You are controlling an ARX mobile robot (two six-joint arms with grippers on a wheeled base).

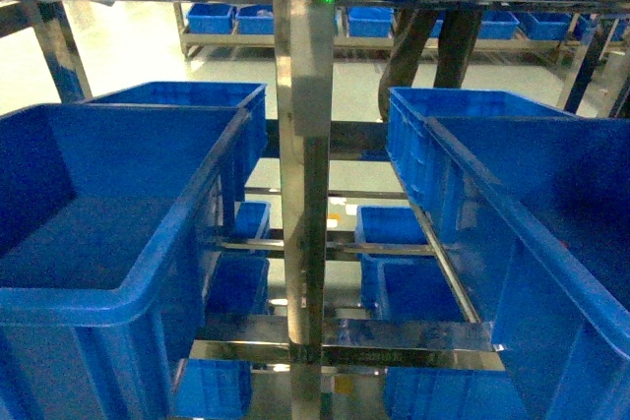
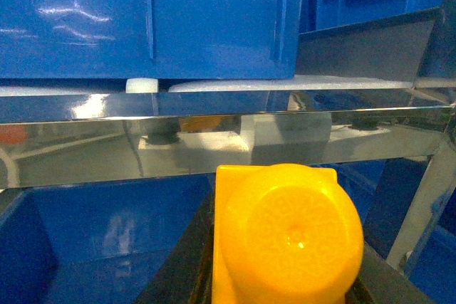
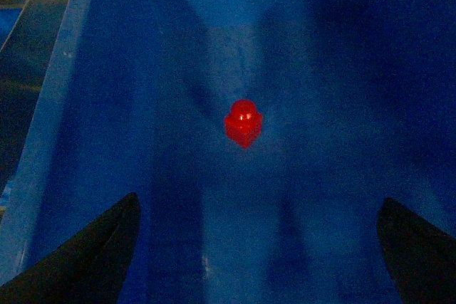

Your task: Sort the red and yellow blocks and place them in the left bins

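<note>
A yellow block [image 2: 285, 236] with a round stud fills the lower middle of the left wrist view, held between the dark fingers [image 2: 178, 268] of my left gripper [image 2: 281, 275], which is shut on it in front of a steel shelf rail [image 2: 214, 140]. In the right wrist view a small red block [image 3: 243, 123] lies on the floor of a blue bin [image 3: 107, 105]. My right gripper [image 3: 260, 247] hangs above it, open, with nothing between its fingertips [image 3: 100, 247]. Neither gripper shows in the head view. The large left bin [image 1: 108, 243] looks bare inside.
A steel rack post [image 1: 303, 184] stands in the middle of the head view with blue bins on both sides: a right bin [image 1: 551, 233], rear bins [image 1: 197, 105], lower bins [image 1: 404, 292]. More bins line a far shelf [image 1: 374, 22].
</note>
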